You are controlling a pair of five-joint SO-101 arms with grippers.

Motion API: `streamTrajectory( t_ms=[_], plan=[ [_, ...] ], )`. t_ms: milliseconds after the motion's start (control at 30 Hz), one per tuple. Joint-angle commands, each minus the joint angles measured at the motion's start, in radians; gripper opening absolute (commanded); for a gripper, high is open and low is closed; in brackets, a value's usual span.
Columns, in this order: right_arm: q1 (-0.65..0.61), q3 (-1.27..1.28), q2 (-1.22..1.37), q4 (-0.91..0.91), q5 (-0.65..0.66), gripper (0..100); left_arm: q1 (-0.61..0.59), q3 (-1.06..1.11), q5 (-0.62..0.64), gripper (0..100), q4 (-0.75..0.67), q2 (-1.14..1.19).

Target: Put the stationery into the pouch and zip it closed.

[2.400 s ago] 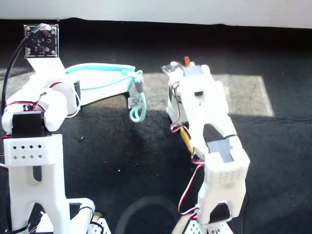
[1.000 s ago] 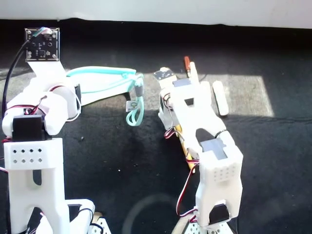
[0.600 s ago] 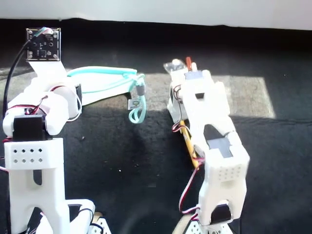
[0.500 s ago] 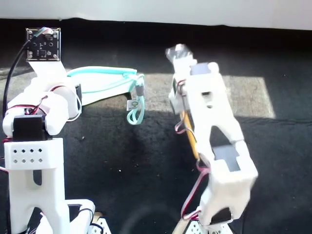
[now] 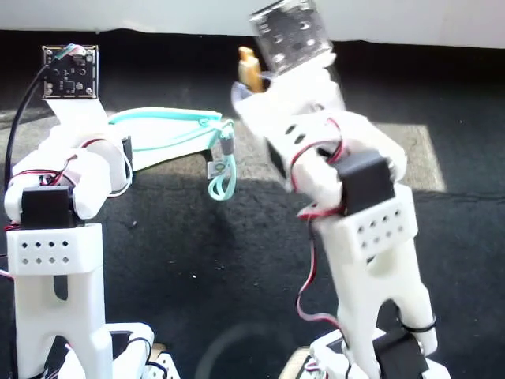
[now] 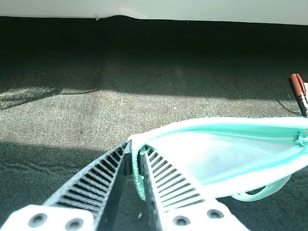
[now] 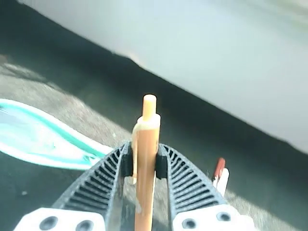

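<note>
Left gripper point(image 6: 134, 153): we are finding its fingers closed tight on the pouch's rim, at the end away from the zipper pull.
Pouch point(image 5: 162, 133): we are seeing it stretching out from that grip over the dark mat point(image 5: 197, 260), its zipper open and its mouth gaping.
Right gripper point(image 7: 143, 155): we are noting it pinching the pen, raised above the mat beyond the pouch's pull end.
Pen point(image 7: 147, 127): we are observing it sticking up between the fingers, apart from the pouch.
Brown-capped item point(image 6: 298, 89): we are recording it lying near the pouch's pull end.
</note>
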Motion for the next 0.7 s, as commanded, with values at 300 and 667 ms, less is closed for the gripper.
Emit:
streamTrajectory(
  t_ms=[300,667],
  plan=[
    [-0.226,-0.041,0.015,-0.390,-0.003,0.5,0.015,0.041,0.000,1,0.000,0.015],
    [-0.274,-0.035,0.143,-0.460,-0.003,0.5,0.015,0.031,0.002,1,-0.002,0.012]
  ],
)
